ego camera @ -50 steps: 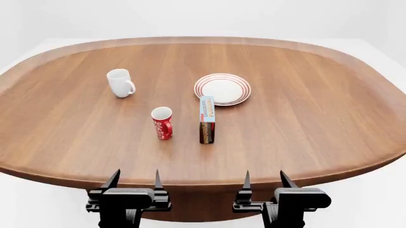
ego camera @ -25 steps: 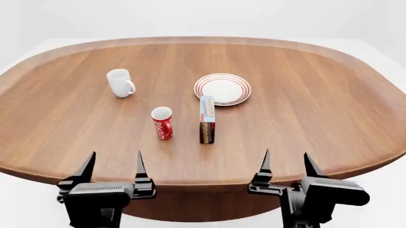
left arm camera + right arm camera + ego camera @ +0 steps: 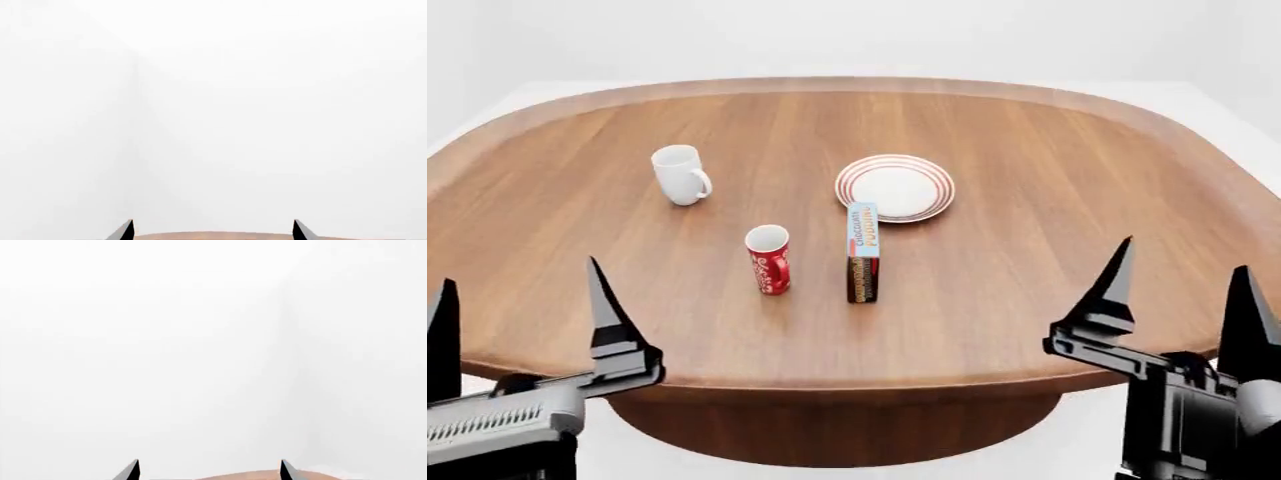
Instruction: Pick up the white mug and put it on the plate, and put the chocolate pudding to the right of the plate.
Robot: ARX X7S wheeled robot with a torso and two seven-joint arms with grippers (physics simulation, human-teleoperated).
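Note:
The white mug [image 3: 679, 174] stands upright at the table's left, handle toward the plate side. The plate [image 3: 894, 187], white with red rings, lies bare near the middle. The chocolate pudding [image 3: 862, 252] carton stands upright just in front of the plate. My left gripper [image 3: 518, 300] hovers open at the near left edge, far from the mug. At the near right edge my right gripper [image 3: 1181, 278] is open too, holding nothing. Both wrist views show only open fingertips [image 3: 125, 231] [image 3: 132, 471], a sliver of table and white wall.
A red mug [image 3: 769, 259] with white print stands left of the pudding carton. The oval wooden table [image 3: 1068, 180] has a raised rim; its near edge runs just beyond both grippers.
Both grippers have risen and spread apart, the left one outward to the left and the right one outward to the right. The things on the table have not moved.

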